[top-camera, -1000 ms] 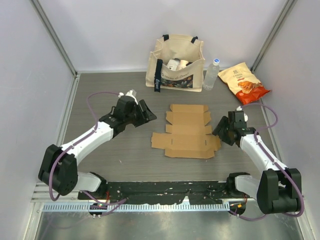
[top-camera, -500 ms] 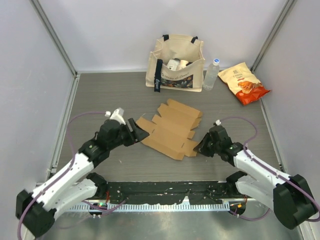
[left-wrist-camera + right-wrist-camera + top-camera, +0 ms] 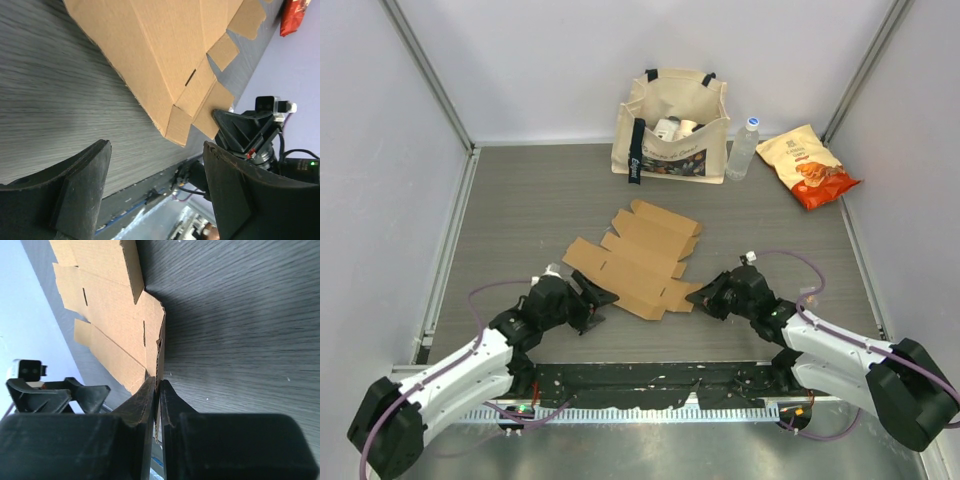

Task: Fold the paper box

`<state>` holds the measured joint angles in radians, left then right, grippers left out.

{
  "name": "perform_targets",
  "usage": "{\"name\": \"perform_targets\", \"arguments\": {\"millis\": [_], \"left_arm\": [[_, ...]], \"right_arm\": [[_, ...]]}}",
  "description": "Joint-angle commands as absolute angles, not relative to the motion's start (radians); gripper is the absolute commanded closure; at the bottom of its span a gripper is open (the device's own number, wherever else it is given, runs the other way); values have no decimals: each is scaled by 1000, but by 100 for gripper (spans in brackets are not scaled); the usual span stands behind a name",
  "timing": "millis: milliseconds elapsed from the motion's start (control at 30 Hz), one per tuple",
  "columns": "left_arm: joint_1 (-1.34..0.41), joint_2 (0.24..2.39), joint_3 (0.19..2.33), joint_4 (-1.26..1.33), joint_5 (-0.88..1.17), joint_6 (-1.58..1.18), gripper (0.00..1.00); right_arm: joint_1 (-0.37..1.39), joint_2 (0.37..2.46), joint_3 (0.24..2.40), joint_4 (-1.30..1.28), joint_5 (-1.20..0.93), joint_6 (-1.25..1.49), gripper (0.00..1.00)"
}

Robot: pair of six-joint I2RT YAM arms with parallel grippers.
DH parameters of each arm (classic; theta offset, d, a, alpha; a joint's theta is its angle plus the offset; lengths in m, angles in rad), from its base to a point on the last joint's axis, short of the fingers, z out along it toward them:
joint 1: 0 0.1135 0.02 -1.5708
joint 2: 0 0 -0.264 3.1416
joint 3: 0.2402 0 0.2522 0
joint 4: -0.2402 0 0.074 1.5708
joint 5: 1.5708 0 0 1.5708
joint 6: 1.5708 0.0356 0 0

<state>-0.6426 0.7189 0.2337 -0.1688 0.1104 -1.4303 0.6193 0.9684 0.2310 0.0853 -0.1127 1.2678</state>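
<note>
Top view: paper box (image 3: 638,255) lies flat and unfolded, skewed, mid-table toward the arms; brown, creased, tabs out. Left wrist: left gripper (image 3: 156,152) spread wide, empty, just short of the box's near edge. Right wrist: right gripper (image 3: 156,384) pinches a corner tab. Step looks like positioning; next, likely lifting a side panel along its crease.

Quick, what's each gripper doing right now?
Left gripper: open, holding nothing.
Right gripper: closed on an edge of the paper box.
</note>
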Motion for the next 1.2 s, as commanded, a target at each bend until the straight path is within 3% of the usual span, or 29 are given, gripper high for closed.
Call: {"name": "perform_targets", "arguments": {"millis": [0, 133, 267, 467, 833, 900, 1033, 1167], "left_arm": [[-687, 808, 198, 64, 100, -1627, 22], [-689, 880, 195, 136, 51, -1654, 26], [-693, 933, 170, 230, 8, -1715, 39], [-695, 1035, 225, 268, 8, -1674, 49], [-696, 1215, 210, 513, 8, -1684, 63], [-698, 1235, 212, 543, -21, -1677, 69], [-698, 1238, 236, 513, -20, -1597, 94], [-696, 1171, 241, 391, -37, -1517, 100]], "right_arm": [[630, 936, 212, 206, -60, 1353, 86], [634, 914, 206, 190, -43, 1361, 86], [643, 911, 195, 192, -34, 1370, 86], [653, 923, 181, 215, -34, 1374, 86], [673, 911, 181, 206, -21, 1370, 86], [675, 911, 179, 204, -20, 1362, 86], [678, 902, 183, 196, -32, 1290, 85], [677, 821, 219, 95, -12, 1081, 75]]}}
